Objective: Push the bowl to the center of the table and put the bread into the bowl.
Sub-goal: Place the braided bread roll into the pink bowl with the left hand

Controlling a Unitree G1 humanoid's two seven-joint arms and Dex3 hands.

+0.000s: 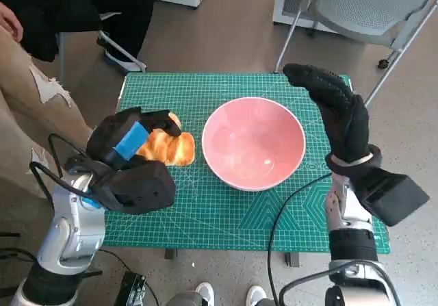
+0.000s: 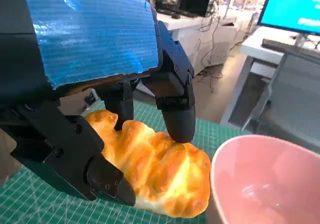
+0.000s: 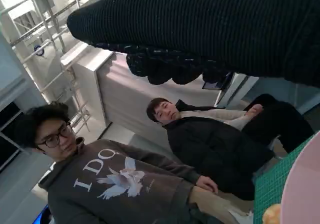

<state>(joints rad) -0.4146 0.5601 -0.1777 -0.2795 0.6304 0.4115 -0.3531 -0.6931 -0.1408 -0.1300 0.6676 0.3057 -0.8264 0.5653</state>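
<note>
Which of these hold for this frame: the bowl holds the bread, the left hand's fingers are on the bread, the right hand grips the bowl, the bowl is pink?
1. The bread lies in the pink bowl. False: it lies on the green cutting mat beside the bowl.
2. The left hand has fingers on the bread. True.
3. The right hand grips the bowl. False: it is raised beside it, holding nothing.
4. The bowl is pink. True.

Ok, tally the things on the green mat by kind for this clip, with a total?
Bowl: 1, pink, empty
Bread: 1, under the left hand's fingers
Total: 2
</note>
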